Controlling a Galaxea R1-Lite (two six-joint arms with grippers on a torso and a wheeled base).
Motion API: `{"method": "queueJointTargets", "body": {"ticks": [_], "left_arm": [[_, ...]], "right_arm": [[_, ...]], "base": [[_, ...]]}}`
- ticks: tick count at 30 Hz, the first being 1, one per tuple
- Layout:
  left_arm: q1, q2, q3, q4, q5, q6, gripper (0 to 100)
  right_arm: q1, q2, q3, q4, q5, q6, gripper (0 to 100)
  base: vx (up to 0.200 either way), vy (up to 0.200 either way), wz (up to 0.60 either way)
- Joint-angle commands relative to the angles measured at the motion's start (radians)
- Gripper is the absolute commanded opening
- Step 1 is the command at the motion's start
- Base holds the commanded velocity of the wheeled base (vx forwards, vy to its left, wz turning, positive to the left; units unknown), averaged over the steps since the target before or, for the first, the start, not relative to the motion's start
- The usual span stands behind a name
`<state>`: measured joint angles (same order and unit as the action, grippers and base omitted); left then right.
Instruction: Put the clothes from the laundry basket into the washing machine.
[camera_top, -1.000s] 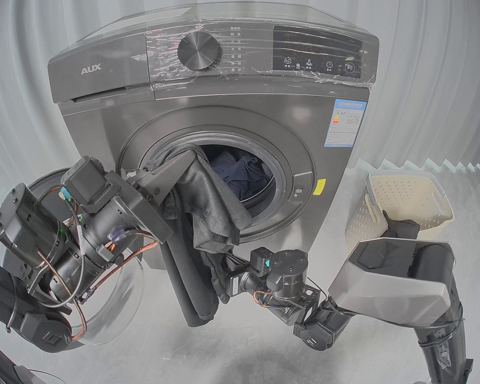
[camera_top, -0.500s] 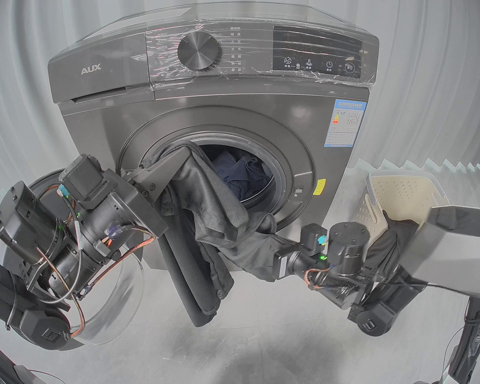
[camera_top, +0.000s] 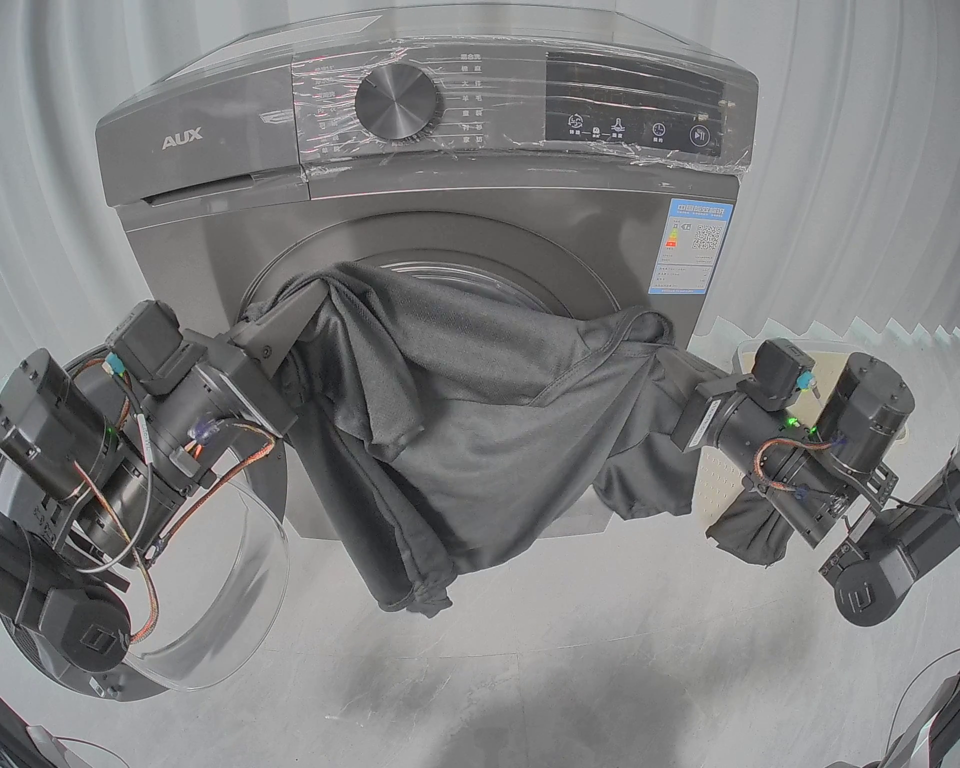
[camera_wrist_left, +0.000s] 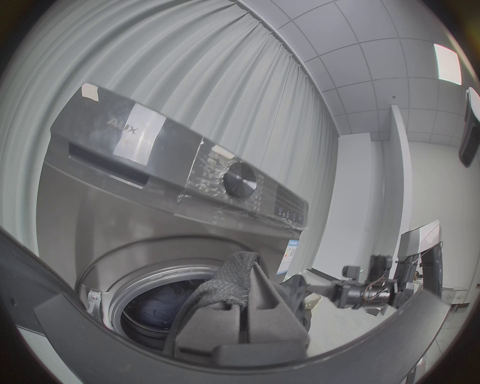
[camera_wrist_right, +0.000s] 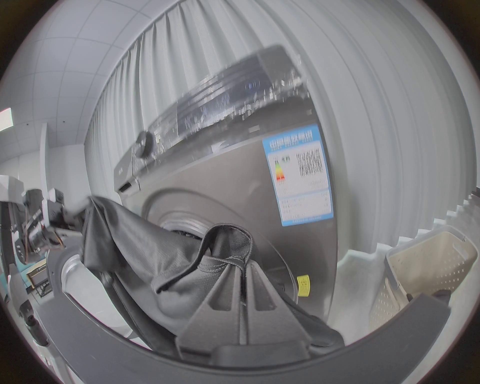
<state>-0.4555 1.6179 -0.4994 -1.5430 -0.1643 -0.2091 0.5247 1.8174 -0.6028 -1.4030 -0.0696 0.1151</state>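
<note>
A dark grey garment (camera_top: 470, 420) hangs spread in front of the washing machine (camera_top: 420, 120) and covers its round opening. My left gripper (camera_top: 303, 302) is shut on the garment's left end at the opening's left rim. My right gripper (camera_top: 668, 366) is shut on the right end, to the right of the opening. The left wrist view has the left gripper (camera_wrist_left: 246, 287) pinching grey cloth (camera_wrist_left: 232, 272), with dark blue clothes (camera_wrist_left: 150, 310) in the drum behind. In the right wrist view the right gripper (camera_wrist_right: 243, 280) clamps a fold of the garment (camera_wrist_right: 165, 255). The cream laundry basket (camera_wrist_right: 430, 260) stands right of the machine.
The machine's glass door (camera_top: 215, 590) stands swung open at the lower left, under my left arm. A dark cloth (camera_top: 748, 530) hangs below my right arm by the basket; whether it belongs to the held garment I cannot tell. Grey floor lies open in front.
My right gripper has swung up and to the right with the garment's lower end, stretching it wide across the opening. My left gripper has shifted slightly left, keeping its hold.
</note>
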Motion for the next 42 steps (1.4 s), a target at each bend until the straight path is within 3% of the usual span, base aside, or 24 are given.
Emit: {"method": "queueJointTargets", "body": {"ticks": [1, 13, 42], "left_arm": [[0.035, 0.05, 0.013, 0.0, 0.0, 0.001, 0], [0.066, 0.172, 0.056, -0.002, 0.002, 0.016, 0], [0.141, 0.178, 0.045, -0.003, 0.0, 0.014, 0]], "right_arm": [[0.0, -0.038, 0.003, -0.013, 0.005, 0.003, 0], [-0.002, -0.044, -0.101, -0.017, -0.006, 0.003, 0], [0.006, -0.076, -0.055, -0.016, -0.01, 0.005, 0]], "base": [[0.0, 0.0, 0.0], [0.0, 0.0, 0.0], [0.0, 0.0, 0.0]]}}
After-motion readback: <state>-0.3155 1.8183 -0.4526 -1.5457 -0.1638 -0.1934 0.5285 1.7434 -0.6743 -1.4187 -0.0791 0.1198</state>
